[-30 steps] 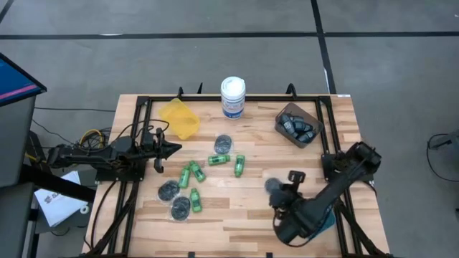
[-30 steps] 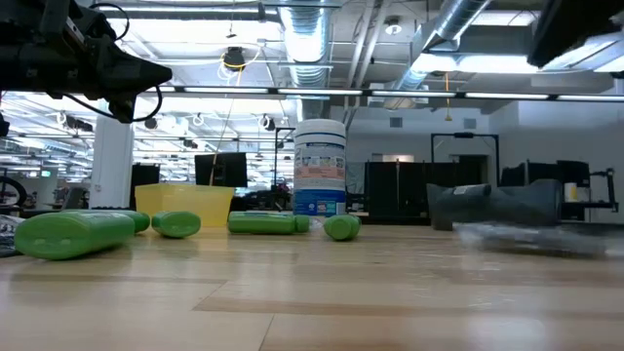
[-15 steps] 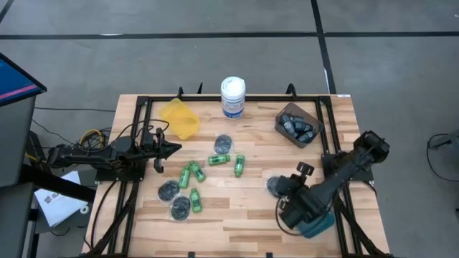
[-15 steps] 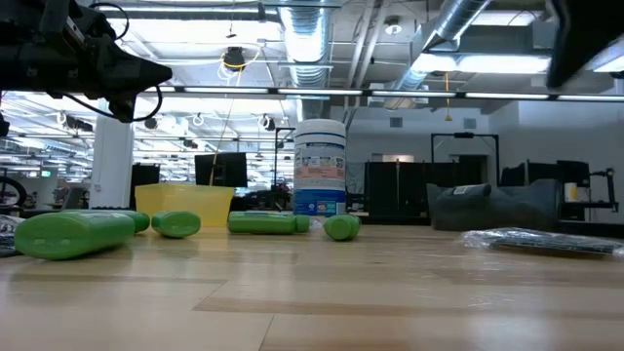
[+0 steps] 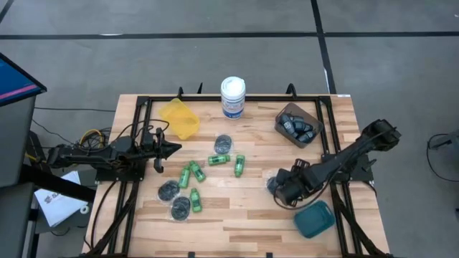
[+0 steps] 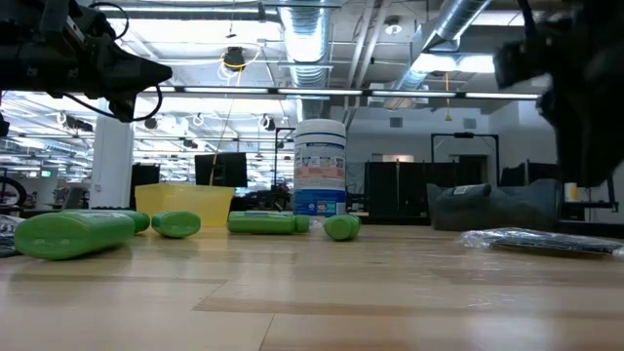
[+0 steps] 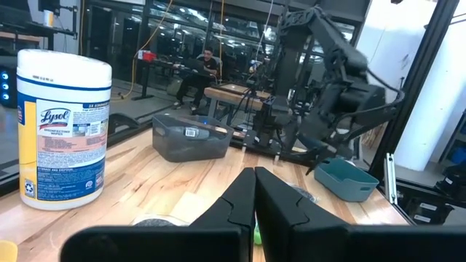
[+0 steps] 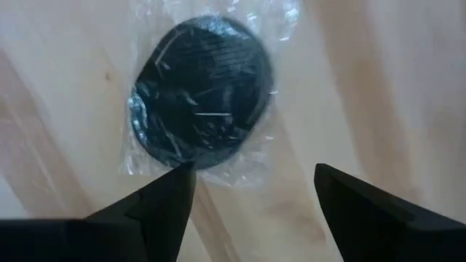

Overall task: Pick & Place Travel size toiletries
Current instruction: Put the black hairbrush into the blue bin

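High view: the right claw (image 5: pixel 278 192) hangs over a wrapped dark disc (image 5: pixel 272 184) on the worktop (image 5: pixel 244 215), with the teal bin (image 5: pixel 314 218) nearby. The left claw (image 5: pixel 174 148) waits at the left edge, fingers together, near the green mini bottles (image 5: pixel 192 172).

Low view: the disc (image 6: pixel 541 241) lies flat on the right.

Right wrist view: the fingers (image 8: pixel 164 196) stand apart, the disc (image 8: pixel 200 91) lying free just beyond them.

Overhead, table-level, two wrist views; all share table (image 5: pixel 244 215).
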